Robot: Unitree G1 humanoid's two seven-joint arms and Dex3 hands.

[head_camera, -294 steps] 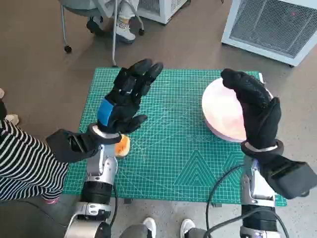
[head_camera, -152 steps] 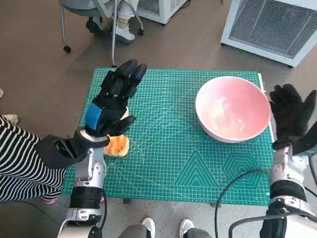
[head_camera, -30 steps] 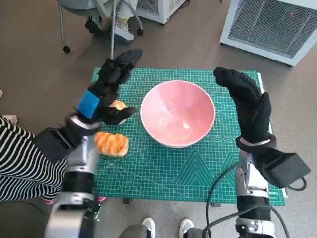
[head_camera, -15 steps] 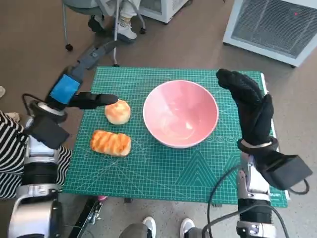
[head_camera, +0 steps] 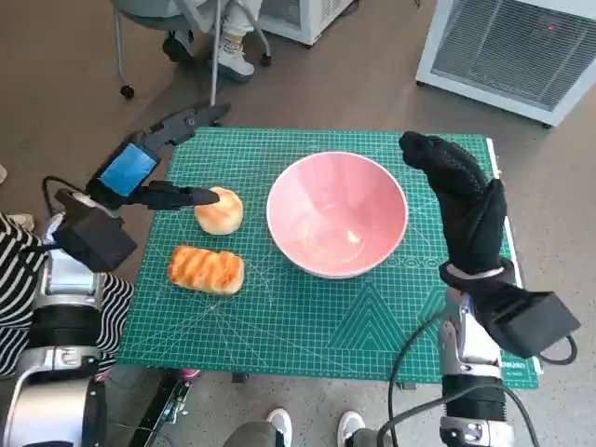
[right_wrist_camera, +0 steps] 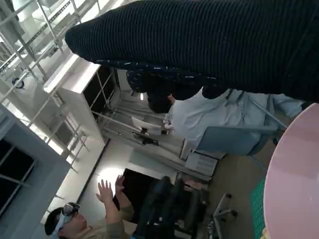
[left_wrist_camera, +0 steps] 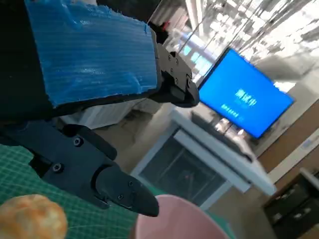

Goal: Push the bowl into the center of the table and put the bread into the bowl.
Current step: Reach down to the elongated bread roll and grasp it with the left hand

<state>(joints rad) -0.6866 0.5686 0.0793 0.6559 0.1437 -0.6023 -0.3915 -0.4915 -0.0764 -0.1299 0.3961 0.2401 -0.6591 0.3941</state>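
Bowl: pink bowl (head_camera: 337,214) mid-counter.
Bread: round bun (head_camera: 219,211), loaf (head_camera: 207,269) beside bowl.
Left robot hand (head_camera: 149,168): released, over bun.
Right robot hand (head_camera: 463,207): released, beside bowl.

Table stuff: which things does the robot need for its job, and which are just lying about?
Needed: bowl, round bun, long loaf, left hand, right hand.

Just there: green mat, chair, white cabinet, blue screen, person.

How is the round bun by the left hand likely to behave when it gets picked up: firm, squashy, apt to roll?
The round bun looks domed and puffy, so it probably squashes under a firm grip. It likely weighs little for its bulk. Its rounded shape could let it roll or skid on the green mat if the left hand nudges it.
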